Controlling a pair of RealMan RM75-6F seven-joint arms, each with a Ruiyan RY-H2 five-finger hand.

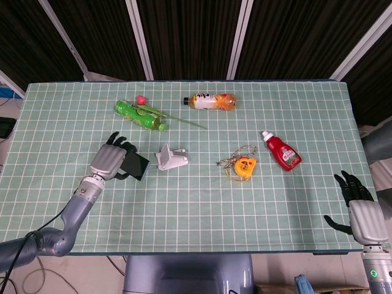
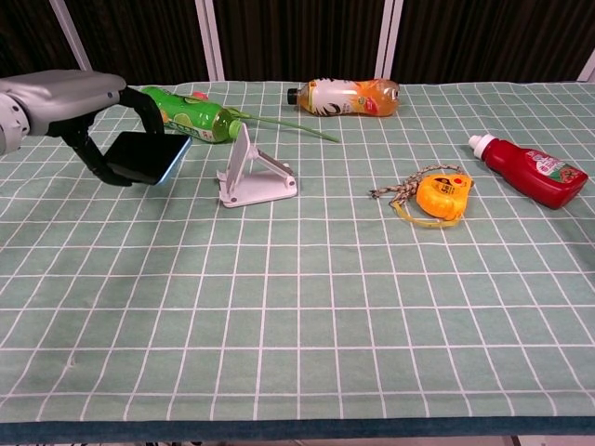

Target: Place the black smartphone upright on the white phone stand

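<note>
The left hand's fingers [image 2: 144,104] curl over the black smartphone [image 2: 147,157], pinching it clear of the desk [image 2: 307,307] with its screen tilted and one long edge lowest. In the head view the left hand [image 1: 108,162] sits at about nine o'clock from the white phone stand [image 1: 169,158], the phone just beside the stand but not touching it. The stand's sloped back [image 2: 241,158] rises at its nine o'clock end and its low lip faces three o'clock.

To seat the phone well, the hand probably needs to turn it until a short edge points down, carry it over toward three o'clock, and lower that edge into the lip before letting the back lean on the slope. The stand looks light, so a sideways nudge could slide it across the cloth.

A green bottle [image 2: 184,112] lies at twelve o'clock of the hand. The right hand [image 1: 360,208] hangs off the desk's five o'clock corner, fingers spread, holding nothing.
</note>
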